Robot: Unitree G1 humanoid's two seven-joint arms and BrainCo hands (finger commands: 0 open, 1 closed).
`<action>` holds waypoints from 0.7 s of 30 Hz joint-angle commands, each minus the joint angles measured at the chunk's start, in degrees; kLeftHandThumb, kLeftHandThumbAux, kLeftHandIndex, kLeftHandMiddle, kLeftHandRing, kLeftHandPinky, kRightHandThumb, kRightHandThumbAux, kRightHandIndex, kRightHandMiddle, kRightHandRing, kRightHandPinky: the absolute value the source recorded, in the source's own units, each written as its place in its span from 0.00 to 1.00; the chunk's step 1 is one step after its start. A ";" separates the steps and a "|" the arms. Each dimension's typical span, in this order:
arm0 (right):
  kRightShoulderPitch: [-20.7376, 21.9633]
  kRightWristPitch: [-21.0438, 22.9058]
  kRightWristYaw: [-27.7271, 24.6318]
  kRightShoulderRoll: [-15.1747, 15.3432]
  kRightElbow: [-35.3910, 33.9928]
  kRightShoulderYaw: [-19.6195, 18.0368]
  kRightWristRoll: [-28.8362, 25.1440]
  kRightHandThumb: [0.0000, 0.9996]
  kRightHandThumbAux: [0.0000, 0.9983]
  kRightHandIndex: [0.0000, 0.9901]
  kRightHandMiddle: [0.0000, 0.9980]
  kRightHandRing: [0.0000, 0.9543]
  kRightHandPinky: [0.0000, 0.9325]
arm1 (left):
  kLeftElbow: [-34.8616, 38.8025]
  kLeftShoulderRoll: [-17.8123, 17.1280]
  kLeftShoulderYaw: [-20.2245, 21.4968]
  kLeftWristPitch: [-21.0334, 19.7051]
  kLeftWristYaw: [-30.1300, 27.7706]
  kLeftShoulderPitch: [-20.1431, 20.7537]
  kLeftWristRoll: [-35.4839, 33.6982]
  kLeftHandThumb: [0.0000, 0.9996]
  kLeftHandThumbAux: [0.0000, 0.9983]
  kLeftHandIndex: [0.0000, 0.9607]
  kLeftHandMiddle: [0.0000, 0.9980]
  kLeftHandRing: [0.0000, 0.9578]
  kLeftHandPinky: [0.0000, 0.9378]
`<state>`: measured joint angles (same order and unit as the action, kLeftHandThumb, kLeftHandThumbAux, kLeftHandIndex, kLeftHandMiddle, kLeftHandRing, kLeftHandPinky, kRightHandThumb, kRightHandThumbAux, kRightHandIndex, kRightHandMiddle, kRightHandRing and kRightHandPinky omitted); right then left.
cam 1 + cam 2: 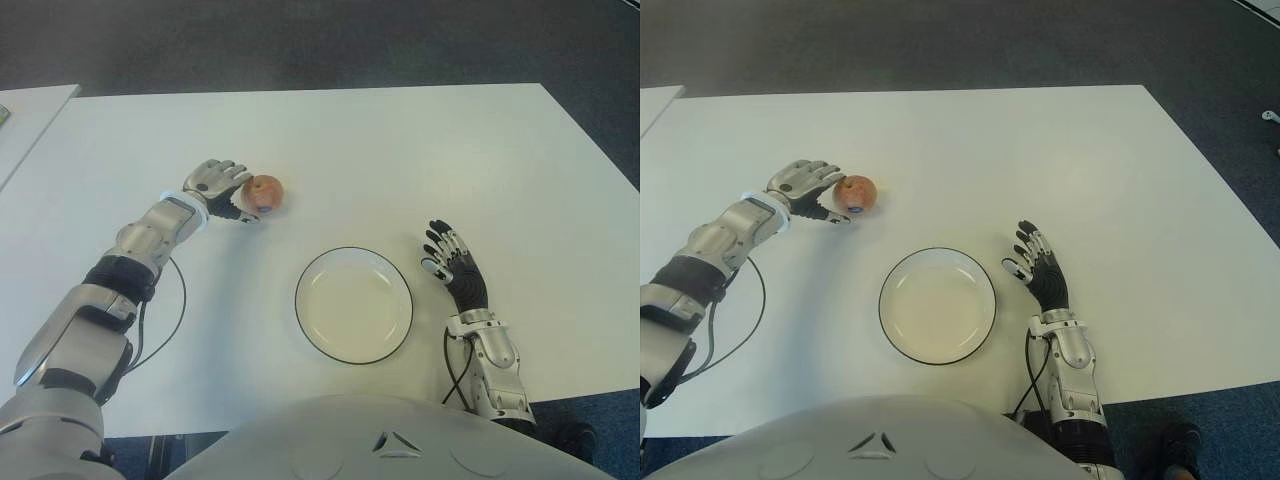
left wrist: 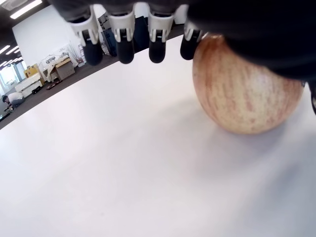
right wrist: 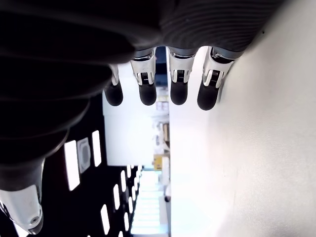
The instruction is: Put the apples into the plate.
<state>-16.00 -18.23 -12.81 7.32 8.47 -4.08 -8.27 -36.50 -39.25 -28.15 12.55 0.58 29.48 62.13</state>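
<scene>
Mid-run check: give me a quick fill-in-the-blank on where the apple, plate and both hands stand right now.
1. The apple sits on the ____, not in the plate.
2. The hand right beside the apple is the ____ hand.
3. The plate holds ____ apples.
4. The right hand shows to the plate's right with fingers spread, holding ____.

Missing words: table; left; no; nothing

No legible text, label, brand, number or sign anywhere. White table [image 1: 400, 150]: blank. Plate [image 1: 308, 330]: plain, dark rim only. Apple [image 1: 266, 191]: small blue sticker, not legible. Small triangular emblem on robot's chest [image 1: 394, 442], possibly a logo, no letters made out. Background room in left wrist view too indistinct to read.
</scene>
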 commanded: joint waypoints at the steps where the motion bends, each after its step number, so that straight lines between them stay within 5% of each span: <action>1: -3.31 2.61 0.00 -0.30 2.55 0.05 0.34 0.19 0.63 0.08 0.09 0.06 0.10 | -2.27 1.05 -1.92 0.15 0.80 0.09 -0.39 0.31 0.22 0.00 0.00 0.00 0.01; 21: -3.07 1.07 -0.72 0.07 4.07 -0.15 0.26 0.16 0.63 0.08 0.08 0.06 0.12 | -5.50 2.85 -3.38 0.04 7.39 0.82 -3.18 0.33 0.23 0.00 0.00 0.00 0.00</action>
<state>-16.70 -19.78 -13.33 7.52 8.79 -4.17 -8.27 -41.06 -37.35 -30.44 12.20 7.53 30.46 59.46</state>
